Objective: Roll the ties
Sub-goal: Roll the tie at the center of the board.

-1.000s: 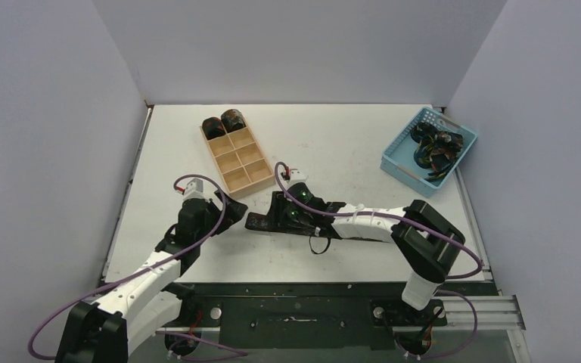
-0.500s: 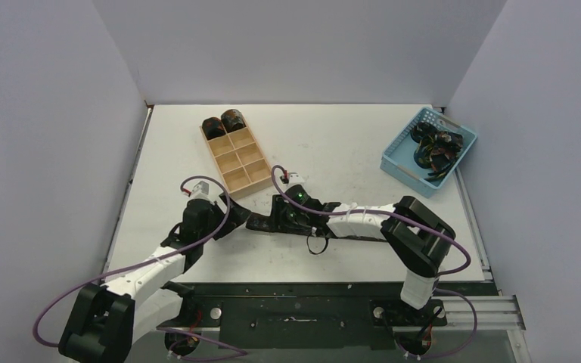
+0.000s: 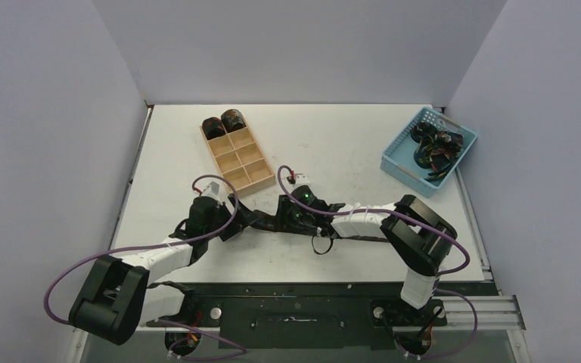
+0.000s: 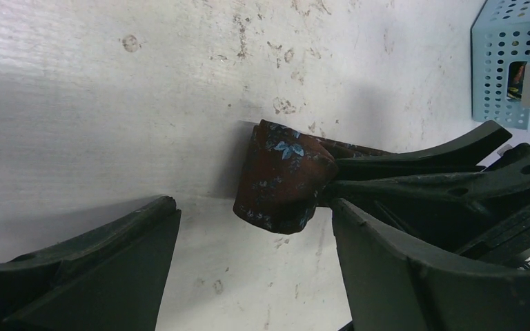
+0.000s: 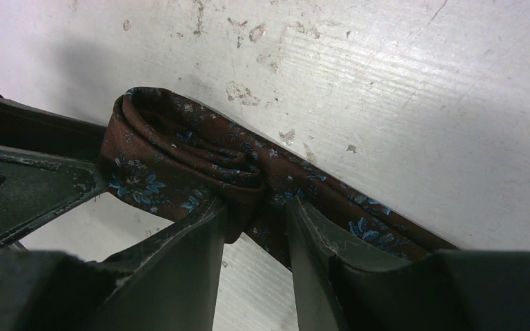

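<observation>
We saw the white, scuffed surface (image 3: 348, 144) carrying everything. The tan wooden tray (image 3: 231, 153) lay just beyond the left gripper (image 3: 240, 220). Two rolled ties (image 3: 223, 123) filled the pair of compartments farthest from that gripper, and the rest showed bare wood. The light blue basket (image 3: 401, 162) sat well off to the far right of the right gripper (image 3: 286, 218), with a tangle of loose ties (image 3: 435, 147) in it.

The tie being worked (image 5: 179, 158) lay flat between the two grippers. Its unrolled length ran back under the right arm, and its near end was turned over into a small, loose coil (image 4: 283, 176).

In the right wrist view, the right gripper (image 5: 255, 207) stood narrow, its jaws part open at that coil, with a gap between the fabric and one finger. In the left wrist view, the left gripper (image 4: 253, 207) faced it with jaws spread wide. The coil sat in the gap close to one finger and clear of the other, so that gripper held nothing.

We judged the step to be the early rolling of a third tie, with only the first turn or two made. The next move seemed to call for the left gripper to steady or take over the coil while it was turned further along the strip. The wraps would need to stay tight and square, since the slack fabric looked ready to spring open.
</observation>
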Action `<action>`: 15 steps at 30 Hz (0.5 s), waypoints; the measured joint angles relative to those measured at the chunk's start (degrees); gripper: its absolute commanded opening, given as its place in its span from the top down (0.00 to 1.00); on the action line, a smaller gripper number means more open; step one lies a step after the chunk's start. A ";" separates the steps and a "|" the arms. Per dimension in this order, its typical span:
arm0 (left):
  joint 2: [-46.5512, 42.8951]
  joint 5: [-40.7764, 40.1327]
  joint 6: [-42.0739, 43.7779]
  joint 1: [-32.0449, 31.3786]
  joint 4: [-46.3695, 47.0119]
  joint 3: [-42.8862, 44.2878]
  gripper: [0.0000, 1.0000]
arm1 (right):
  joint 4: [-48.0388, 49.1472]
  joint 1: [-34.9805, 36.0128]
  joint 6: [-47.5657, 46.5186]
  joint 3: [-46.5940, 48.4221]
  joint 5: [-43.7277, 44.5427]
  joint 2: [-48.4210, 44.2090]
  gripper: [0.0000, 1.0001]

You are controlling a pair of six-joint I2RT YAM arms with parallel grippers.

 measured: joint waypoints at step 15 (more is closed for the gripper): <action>9.60 5.84 -1.55 0.00 8.33 2.49 0.39 | 4.74 -2.32 0.02 -2.69 -2.78 -0.20 0.63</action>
